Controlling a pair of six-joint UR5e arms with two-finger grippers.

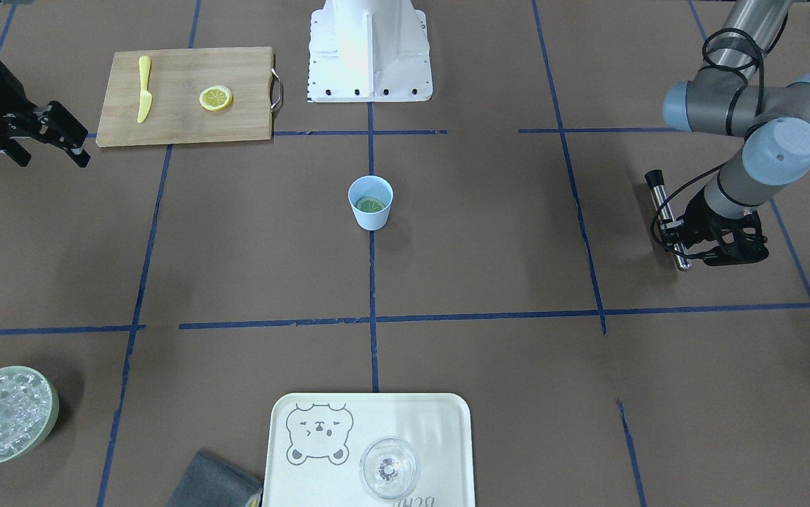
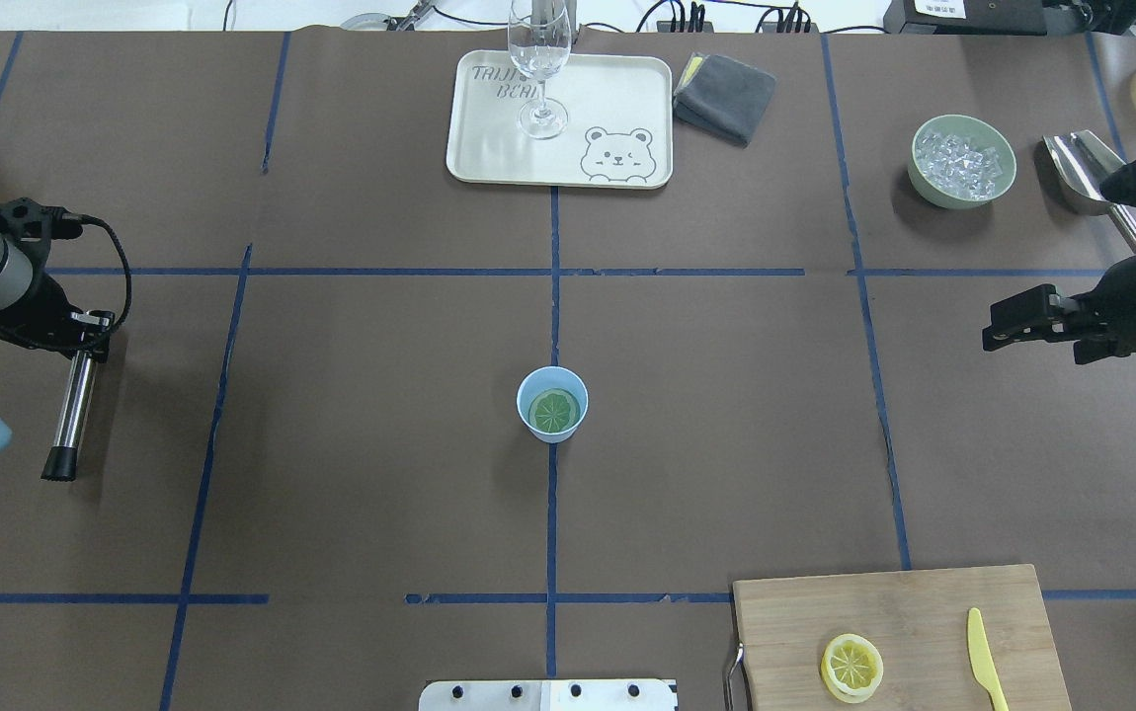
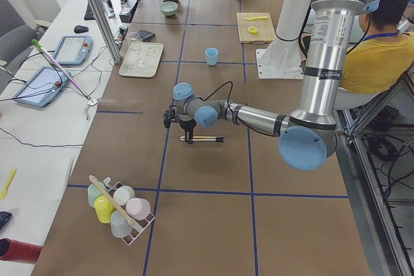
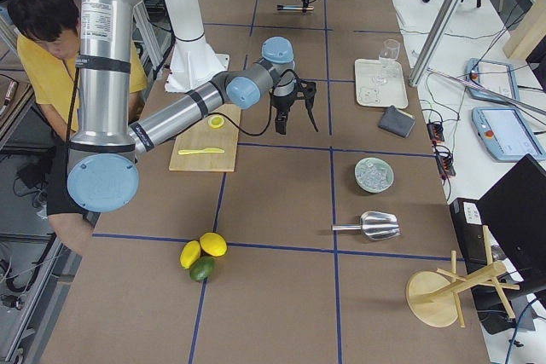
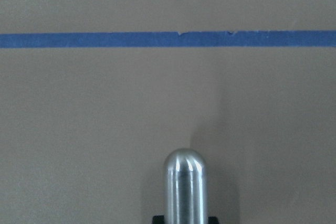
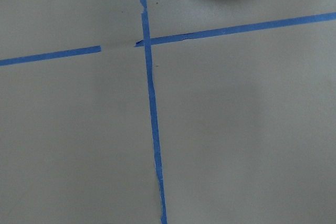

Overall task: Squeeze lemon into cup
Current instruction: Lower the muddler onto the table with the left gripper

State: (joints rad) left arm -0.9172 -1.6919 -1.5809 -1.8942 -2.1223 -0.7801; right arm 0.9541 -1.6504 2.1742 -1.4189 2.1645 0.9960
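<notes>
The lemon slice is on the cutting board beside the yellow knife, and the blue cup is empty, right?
Not empty: the overhead view shows a greenish citrus slice lying inside the cup. The lemon slice is on the cutting board beside the yellow knife.

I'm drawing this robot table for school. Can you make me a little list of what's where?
cup: upright, middle of table, green slice inside
lemon: flat on the board, apart from the knife
left gripper: shut on a metal rod, far from the cup
right gripper: open, empty
glass: upright on the bear tray
bowl: full of ice
</notes>
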